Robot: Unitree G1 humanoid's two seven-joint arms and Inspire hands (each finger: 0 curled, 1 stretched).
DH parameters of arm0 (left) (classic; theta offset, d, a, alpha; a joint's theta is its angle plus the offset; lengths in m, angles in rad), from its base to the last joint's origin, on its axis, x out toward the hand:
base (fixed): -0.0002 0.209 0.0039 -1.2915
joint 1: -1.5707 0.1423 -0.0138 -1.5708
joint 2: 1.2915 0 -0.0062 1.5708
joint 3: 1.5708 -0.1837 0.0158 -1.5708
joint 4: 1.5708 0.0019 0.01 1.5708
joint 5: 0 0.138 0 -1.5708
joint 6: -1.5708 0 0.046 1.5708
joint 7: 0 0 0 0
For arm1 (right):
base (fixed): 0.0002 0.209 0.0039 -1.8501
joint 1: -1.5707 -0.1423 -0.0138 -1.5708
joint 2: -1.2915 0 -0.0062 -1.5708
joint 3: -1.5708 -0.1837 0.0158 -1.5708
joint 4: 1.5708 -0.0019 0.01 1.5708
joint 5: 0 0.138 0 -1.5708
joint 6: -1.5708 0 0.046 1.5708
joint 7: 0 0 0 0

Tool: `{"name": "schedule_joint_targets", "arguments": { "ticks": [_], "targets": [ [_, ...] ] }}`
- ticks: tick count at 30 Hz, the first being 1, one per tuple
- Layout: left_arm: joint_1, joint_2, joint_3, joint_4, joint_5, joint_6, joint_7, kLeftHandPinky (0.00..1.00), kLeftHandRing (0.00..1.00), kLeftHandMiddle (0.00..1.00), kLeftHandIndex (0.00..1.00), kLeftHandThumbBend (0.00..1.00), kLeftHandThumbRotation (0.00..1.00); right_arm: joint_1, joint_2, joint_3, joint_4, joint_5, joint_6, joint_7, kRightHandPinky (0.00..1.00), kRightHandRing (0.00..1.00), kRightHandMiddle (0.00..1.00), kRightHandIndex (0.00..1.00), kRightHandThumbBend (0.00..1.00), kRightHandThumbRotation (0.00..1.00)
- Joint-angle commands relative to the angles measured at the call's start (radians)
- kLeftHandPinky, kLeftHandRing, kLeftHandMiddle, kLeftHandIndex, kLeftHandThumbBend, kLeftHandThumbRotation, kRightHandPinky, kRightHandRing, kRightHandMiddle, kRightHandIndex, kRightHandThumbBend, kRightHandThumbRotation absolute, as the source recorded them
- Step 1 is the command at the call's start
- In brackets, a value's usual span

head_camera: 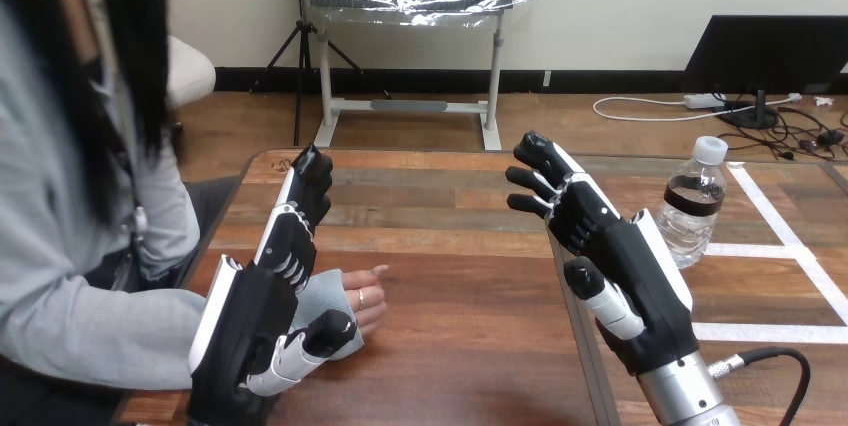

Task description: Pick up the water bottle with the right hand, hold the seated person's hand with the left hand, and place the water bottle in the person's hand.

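Water bottle (693,208): it is seen upright on the wooden table (460,276), cap on, partly filled, and is touched by neither hand.
White tape lines (772,214): they are laid on the tabletop just beside the bottle, on its right and in front of it.
Right hand (610,246): it is raised above the table just left of the bottle and kept apart from it. The fingers are loosely spread and only slightly bent.
Left hand (270,286): it is held well to the left of the bottle, across the table. The fingers are stretched out straight and the thumb is angled inward.
Person's hand (362,298): it is rested on the table, well left of the bottle and right beside the left hand's thumb. Whether contact is made cannot be told.
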Motion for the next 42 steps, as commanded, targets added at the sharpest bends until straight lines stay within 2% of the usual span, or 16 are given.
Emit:
{"name": "schedule_joint_targets", "arguments": {
  "ticks": [1, 9, 15, 27, 29, 39, 42],
  "targets": [
    [-0.072, -0.004, 0.008, -0.013, 0.003, -0.01, -0.004, 1.0, 1.0, 1.0, 1.0, 1.0, 0.74, -0.086, 0.009, -0.015, -0.013, 0.021, 0.004, 0.0, 0.85, 0.91, 0.94, 0.94, 1.0, 0.83],
    [-0.076, -0.003, 0.014, -0.01, 0.016, -0.016, -0.002, 1.0, 1.0, 1.0, 1.0, 1.0, 0.74, -0.088, 0.013, -0.017, -0.019, 0.033, 0.008, 0.008, 0.86, 0.92, 0.95, 0.94, 1.0, 0.79],
    [-0.079, 0.0, 0.009, -0.006, -0.003, -0.02, -0.02, 1.0, 1.0, 1.0, 1.0, 1.0, 0.73, -0.09, 0.018, -0.019, -0.021, 0.057, 0.016, 0.029, 0.86, 0.92, 0.94, 0.94, 1.0, 0.76],
    [-0.073, -0.006, 0.02, -0.016, 0.028, -0.015, 0.002, 1.0, 1.0, 1.0, 1.0, 1.0, 0.72, -0.097, 0.013, -0.023, -0.022, 0.055, 0.002, 0.029, 0.88, 0.93, 0.94, 0.94, 1.0, 0.73],
    [-0.074, -0.003, 0.013, -0.018, 0.012, -0.008, -0.012, 1.0, 1.0, 1.0, 1.0, 1.0, 0.72, -0.098, 0.01, -0.024, -0.024, 0.056, 0.007, 0.03, 0.88, 0.93, 0.94, 0.93, 1.0, 0.72],
    [-0.072, -0.005, 0.016, -0.013, 0.019, -0.011, -0.006, 1.0, 1.0, 1.0, 1.0, 1.0, 0.71, -0.111, 0.0, -0.034, -0.022, 0.048, 0.005, 0.016, 0.88, 0.93, 0.94, 0.93, 1.0, 0.69],
    [-0.072, -0.007, 0.016, -0.014, 0.02, -0.013, -0.006, 1.0, 1.0, 1.0, 1.0, 1.0, 0.71, -0.113, 0.0, -0.04, -0.019, 0.034, -0.004, -0.007, 0.87, 0.92, 0.94, 0.93, 1.0, 0.69]
  ]
}}
